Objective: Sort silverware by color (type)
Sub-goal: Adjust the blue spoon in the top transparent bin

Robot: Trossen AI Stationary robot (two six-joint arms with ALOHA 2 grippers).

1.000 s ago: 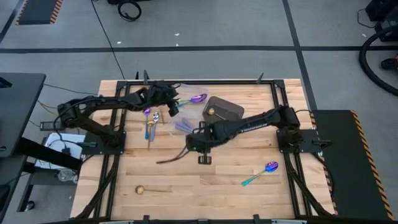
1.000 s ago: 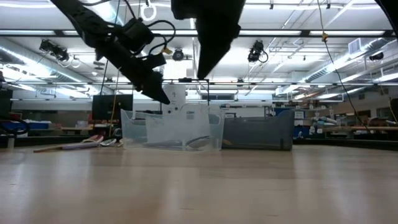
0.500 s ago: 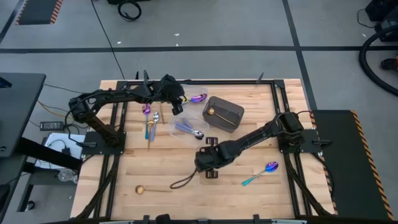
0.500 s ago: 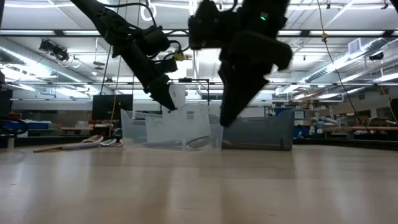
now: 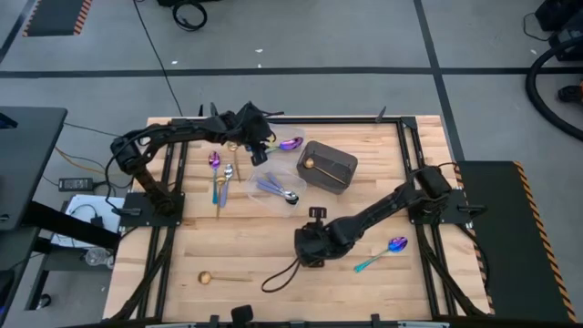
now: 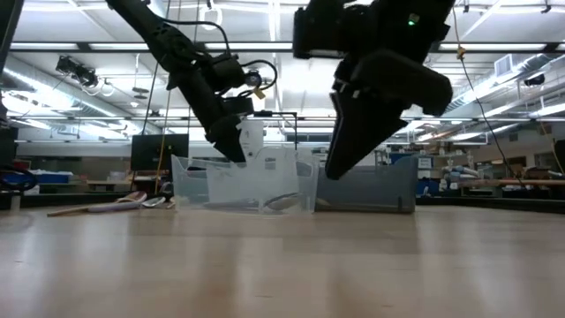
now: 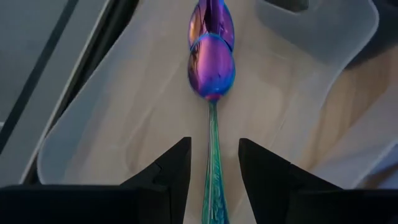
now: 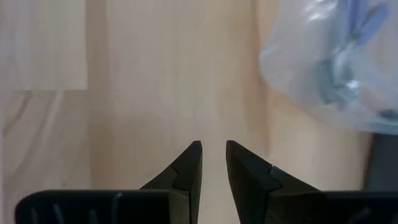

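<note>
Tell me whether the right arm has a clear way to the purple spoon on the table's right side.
Probably yes. The right gripper hangs open and empty over bare wood, and the purple spoon lies alone beside that arm, nothing between them.

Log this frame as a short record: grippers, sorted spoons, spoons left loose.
left gripper: open, fingers either side of the teal handle of an iridescent spoon lying in the back clear tub
right gripper: slightly open, empty, above bare table
second tub: lavender spoons
dark bin: one gold spoon
loose: front gold spoon; front iridescent spoon; left cluster
</note>
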